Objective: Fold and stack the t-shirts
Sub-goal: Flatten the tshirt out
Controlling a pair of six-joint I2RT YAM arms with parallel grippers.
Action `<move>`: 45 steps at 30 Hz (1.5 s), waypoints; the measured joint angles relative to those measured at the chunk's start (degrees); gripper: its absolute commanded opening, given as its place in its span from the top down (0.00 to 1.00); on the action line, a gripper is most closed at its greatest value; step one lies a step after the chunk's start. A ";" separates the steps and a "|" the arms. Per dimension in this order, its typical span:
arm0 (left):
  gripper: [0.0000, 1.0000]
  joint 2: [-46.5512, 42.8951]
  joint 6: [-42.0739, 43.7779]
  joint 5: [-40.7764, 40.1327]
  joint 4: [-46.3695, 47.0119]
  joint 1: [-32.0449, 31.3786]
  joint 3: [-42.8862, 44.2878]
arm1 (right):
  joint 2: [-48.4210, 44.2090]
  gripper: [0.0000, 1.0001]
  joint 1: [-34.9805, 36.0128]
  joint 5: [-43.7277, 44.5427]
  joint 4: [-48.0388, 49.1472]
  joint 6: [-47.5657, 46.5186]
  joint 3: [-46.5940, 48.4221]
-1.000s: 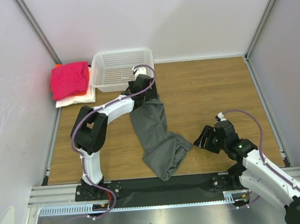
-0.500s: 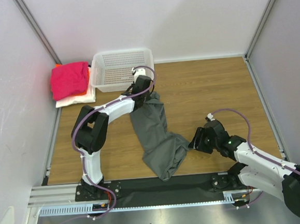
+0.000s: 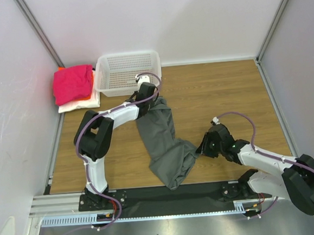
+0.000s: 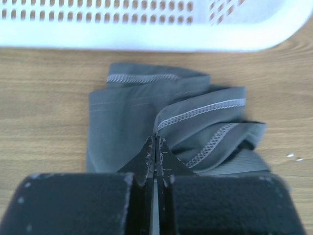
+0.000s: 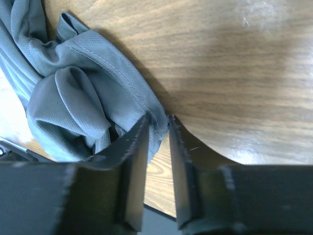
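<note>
Between right pincer (image 5: 157,128) tips, grey t-shirt (image 3: 162,144) hem, left pincer (image 4: 155,147) pinching far end

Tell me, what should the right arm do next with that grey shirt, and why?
Probably close the right gripper on the dark grey t-shirt. Its fingers straddle the shirt's edge, jaws slightly apart. The left gripper is shut on the far end beside the white mesh basket, so both arms could then spread the cloth.
</note>
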 measured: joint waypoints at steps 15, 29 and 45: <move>1.00 -18.60 -1.84 -3.08 0.46 0.42 -17.18 | 2.45 1.00 -9.79 2.56 -0.79 -6.19 6.86; 1.00 -59.80 -22.80 -7.65 -14.23 0.46 -47.17 | 31.01 1.00 -24.63 -0.59 1.70 -22.77 36.92; 0.09 -68.35 -31.04 -13.68 -30.47 0.52 -48.33 | 45.09 0.20 -23.82 -5.62 -7.13 -32.02 58.60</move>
